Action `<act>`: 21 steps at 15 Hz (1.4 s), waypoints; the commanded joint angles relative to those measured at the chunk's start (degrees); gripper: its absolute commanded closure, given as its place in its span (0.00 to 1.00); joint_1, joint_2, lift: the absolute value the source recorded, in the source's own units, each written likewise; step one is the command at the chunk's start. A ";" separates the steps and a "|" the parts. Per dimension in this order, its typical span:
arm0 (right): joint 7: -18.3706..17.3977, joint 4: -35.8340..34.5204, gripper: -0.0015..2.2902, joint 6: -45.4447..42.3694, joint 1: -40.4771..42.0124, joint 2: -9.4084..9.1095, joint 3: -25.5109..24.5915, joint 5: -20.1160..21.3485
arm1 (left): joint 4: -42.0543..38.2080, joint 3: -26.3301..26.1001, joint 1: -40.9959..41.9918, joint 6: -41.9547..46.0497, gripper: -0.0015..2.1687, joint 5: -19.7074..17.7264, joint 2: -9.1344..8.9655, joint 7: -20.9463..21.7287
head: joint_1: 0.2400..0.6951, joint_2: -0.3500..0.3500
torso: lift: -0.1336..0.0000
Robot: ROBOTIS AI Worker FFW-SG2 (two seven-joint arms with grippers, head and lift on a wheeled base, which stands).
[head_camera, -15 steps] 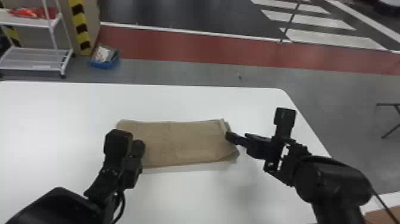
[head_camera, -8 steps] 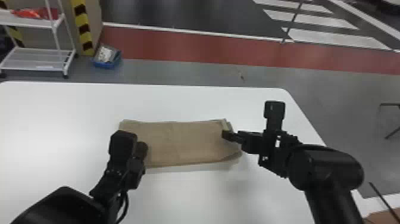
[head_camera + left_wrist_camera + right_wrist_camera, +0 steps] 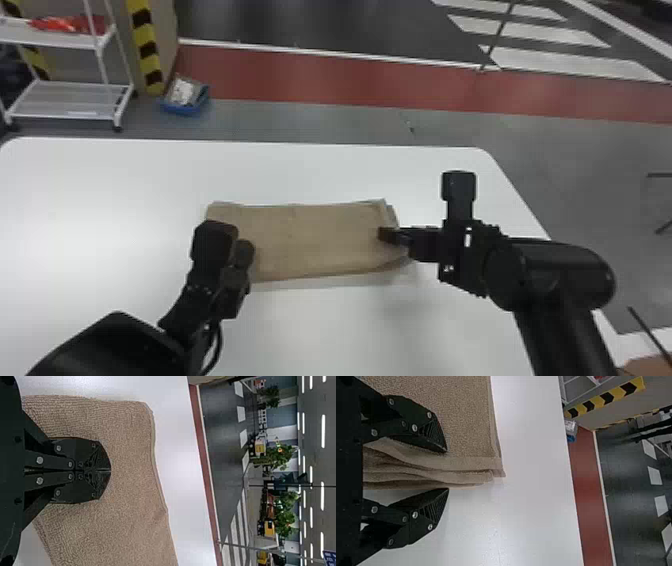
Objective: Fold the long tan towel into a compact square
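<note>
Tan towel: lies on the white table, folded in layers, longer from side to side than from front to back.
Right end: shows several stacked layers and a hem, a little uneven at the corner in the right wrist view.
Left gripper: sits at the left end of the towel, jaws clenched together, flat against each other in the left wrist view. Cannot tell about contact with the cloth.
Right gripper: reaches in from the right to the layered end. Jaws closing but still apart, one over the top of the towel, the other beside its edge, with the layers between, unclamped.
Folding: still longer than a square.
White rack: stands on the floor past the table's far left corner, with something red on its upper shelf.
Striped post: rises just beside the rack, banded yellow and black.
Blue bin: rests on the floor near the post, holding something pale.
Red strip: runs across the floor beyond the table.
</note>
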State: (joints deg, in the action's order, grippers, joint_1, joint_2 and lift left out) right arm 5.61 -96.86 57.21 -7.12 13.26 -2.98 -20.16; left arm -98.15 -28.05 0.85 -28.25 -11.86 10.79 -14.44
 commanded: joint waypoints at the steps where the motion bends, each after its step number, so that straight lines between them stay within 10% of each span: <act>1: 0.36 -0.08 0.54 0.41 0.18 0.01 -0.18 -1.02 | 0.41 -0.07 -0.23 -0.02 0.98 0.00 -0.16 -0.06 | 1.00 0.20 | 0.07; 12: -0.43 -15.11 0.65 4.27 3.17 -0.16 -1.76 -12.62 | 1.20 -1.48 -0.85 -1.25 0.98 -0.35 -0.42 0.03 | 1.00 0.25 | 0.07; 21: -2.54 -16.96 0.65 4.10 3.26 0.80 -4.14 -13.68 | -6.09 3.62 1.96 1.04 0.98 -3.08 2.04 2.40 | 1.00 0.26 | 0.07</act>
State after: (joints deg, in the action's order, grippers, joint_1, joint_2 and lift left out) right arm 3.12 -113.74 61.00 -3.74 13.64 -6.32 -33.29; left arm -105.40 -25.61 3.28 -26.40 -14.78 12.76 -12.49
